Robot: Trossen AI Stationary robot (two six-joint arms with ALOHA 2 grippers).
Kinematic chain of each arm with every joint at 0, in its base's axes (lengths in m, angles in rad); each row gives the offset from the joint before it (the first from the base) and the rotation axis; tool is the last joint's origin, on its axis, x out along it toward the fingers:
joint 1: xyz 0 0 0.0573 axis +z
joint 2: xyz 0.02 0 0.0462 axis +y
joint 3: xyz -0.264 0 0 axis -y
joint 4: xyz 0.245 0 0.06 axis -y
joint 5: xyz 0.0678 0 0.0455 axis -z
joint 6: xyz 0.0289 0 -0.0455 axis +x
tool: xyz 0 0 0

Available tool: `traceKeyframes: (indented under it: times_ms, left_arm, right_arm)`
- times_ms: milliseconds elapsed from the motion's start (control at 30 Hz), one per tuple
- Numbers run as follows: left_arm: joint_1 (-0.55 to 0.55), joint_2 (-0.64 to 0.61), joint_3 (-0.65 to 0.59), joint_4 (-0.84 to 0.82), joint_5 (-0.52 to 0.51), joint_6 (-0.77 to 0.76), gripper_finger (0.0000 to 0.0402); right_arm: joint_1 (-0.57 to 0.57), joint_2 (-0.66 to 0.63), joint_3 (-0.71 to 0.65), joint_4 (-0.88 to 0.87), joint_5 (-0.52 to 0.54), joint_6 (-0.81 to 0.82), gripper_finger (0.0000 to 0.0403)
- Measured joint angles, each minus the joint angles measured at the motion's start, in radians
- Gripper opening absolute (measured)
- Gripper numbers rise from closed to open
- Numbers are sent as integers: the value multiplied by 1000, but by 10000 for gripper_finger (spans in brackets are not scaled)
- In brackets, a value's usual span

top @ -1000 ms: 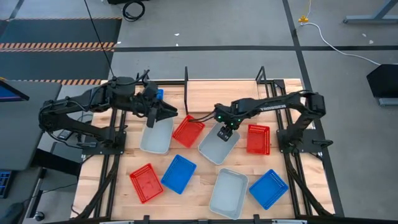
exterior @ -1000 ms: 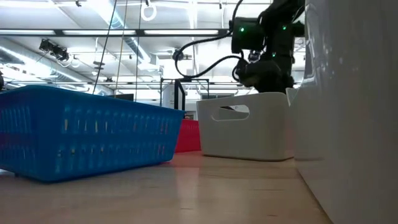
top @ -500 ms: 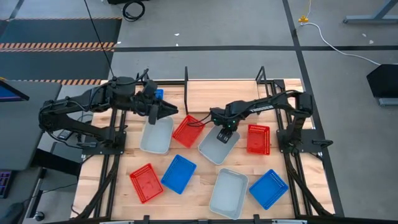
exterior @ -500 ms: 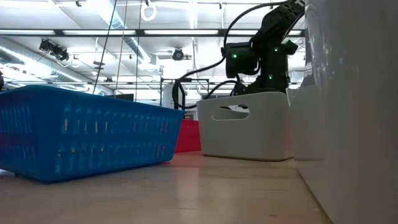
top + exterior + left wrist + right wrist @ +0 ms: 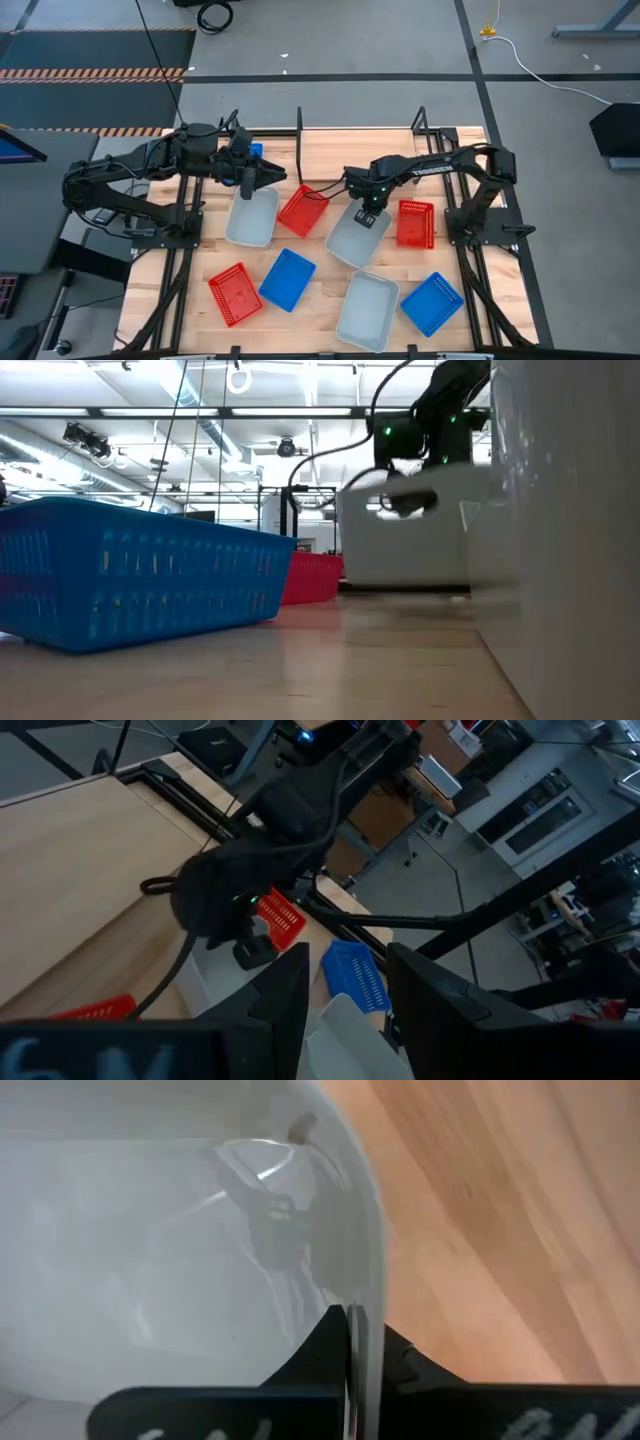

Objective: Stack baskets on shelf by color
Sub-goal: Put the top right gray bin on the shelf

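My right gripper (image 5: 368, 210) is shut on a pale white basket (image 5: 357, 236), which shows raised off the wood in the low view (image 5: 410, 530). My left gripper (image 5: 262, 178) hovers open over the far end of another white basket (image 5: 252, 215) and holds nothing. Red baskets (image 5: 303, 210) (image 5: 415, 222) (image 5: 235, 293), blue baskets (image 5: 287, 279) (image 5: 431, 302) and a third white one (image 5: 368, 310) lie flat on the plank top. The shelf's black posts (image 5: 299, 140) stand at the far side. My right gripper grips the white basket's end wall (image 5: 362, 1295) at its far end, one finger inside the basket and one outside. The fingers (image 5: 318, 1352) come from above, pointing down. The basket hangs below them, its visible underside clear of the table in the low view.
A small blue thing (image 5: 256, 152) sits behind my left gripper by the far rail. Black rails (image 5: 480, 270) run along both sides of the plank. The red basket (image 5: 303, 210) lies close beside the held one. Bare wood shows near the far middle (image 5: 360, 150).
My right gripper has shut on the wall at the white basket's far end. The basket has then come up off the table and shifted a little toward the right edge.
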Motion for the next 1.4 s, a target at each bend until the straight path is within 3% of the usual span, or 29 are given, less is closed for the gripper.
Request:
traceKeyframes:
  times_ms: [300, 667, 833, 1000, 1400]
  left_arm:
    - [0, 0, 0, 0, 0, 4, 142]
    - [0, 0, 0, 1, 1, 55, 142]
    - [0, 0, 0, 1, 1, 101, 142]
    - [0, 0, 0, 1, 4, 89, 142]
    - [-46, 0, 0, 1, 103, 21, 142]
  right_arm:
    - [-43, -227, 0, -90, 29, 345, 6]
    - [-139, -441, 0, -181, 245, 925, 8]
    - [-142, -429, 0, -127, 322, 1192, 8]
    - [-151, -359, 0, -19, 393, 1343, 9]
    - [-195, -141, 0, 84, 296, 1295, 20]
